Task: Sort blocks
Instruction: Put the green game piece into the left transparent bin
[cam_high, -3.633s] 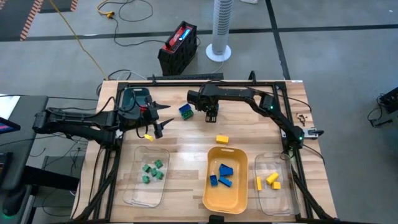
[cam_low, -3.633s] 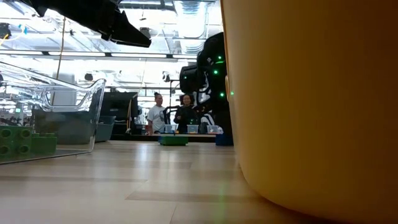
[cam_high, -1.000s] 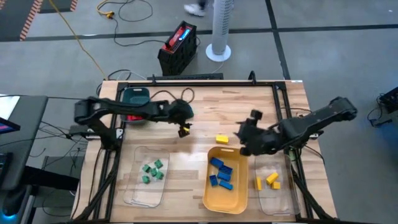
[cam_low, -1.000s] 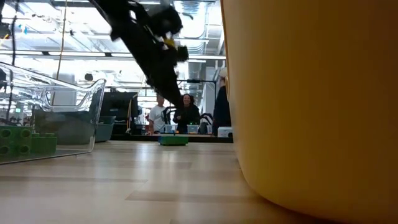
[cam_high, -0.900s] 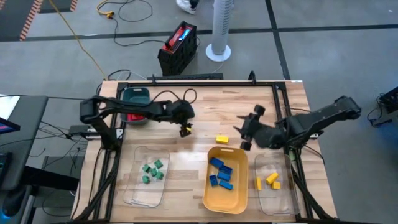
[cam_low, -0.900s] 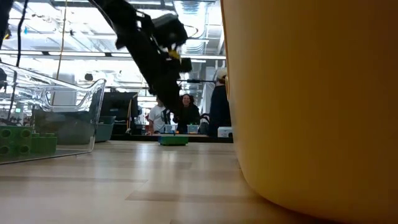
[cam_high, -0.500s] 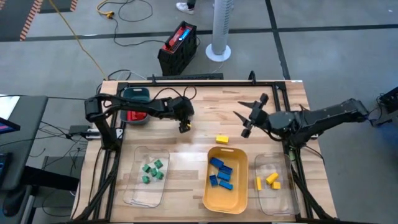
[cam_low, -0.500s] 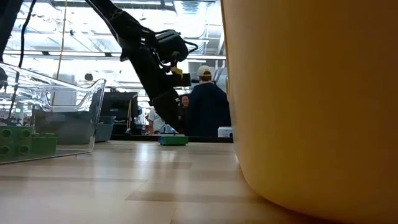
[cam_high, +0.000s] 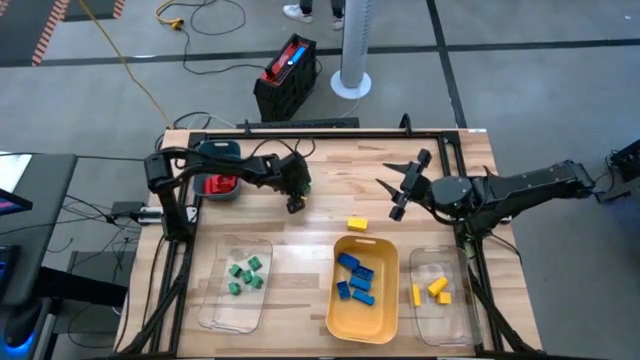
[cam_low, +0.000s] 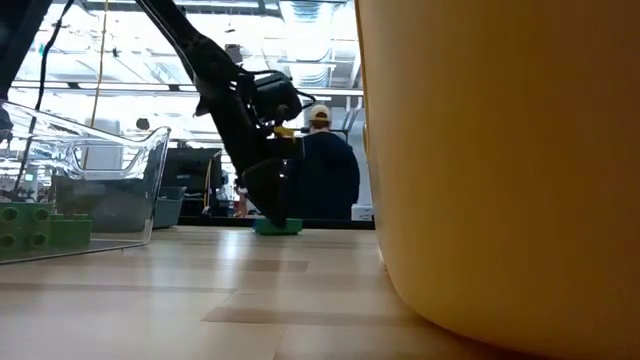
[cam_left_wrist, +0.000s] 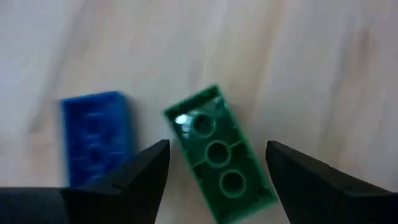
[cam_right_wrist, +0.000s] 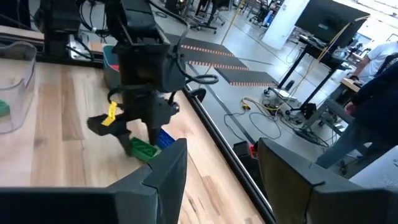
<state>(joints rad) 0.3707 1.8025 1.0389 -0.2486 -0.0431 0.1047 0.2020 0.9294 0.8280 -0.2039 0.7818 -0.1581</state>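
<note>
Your left tool (cam_left_wrist: 216, 174) is spread wide, straddling one green block (cam_left_wrist: 219, 162) lying studs-down on the bench (cam_high: 330, 170), with one blue block (cam_left_wrist: 97, 143) just beside it. One yellow block (cam_high: 357, 224) sits loose mid-bench. Counted in trays: five green, five blue, three yellow. Your right tool (cam_high: 398, 185) hangs empty, fingers apart, above the bench's right side.

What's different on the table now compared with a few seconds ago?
The right gripper carried a blue block into the yellow tray, then drew back with open fingers. The left gripper swung across and came down, open, over the green block beside the blue block. The loose yellow block stayed put.
</note>
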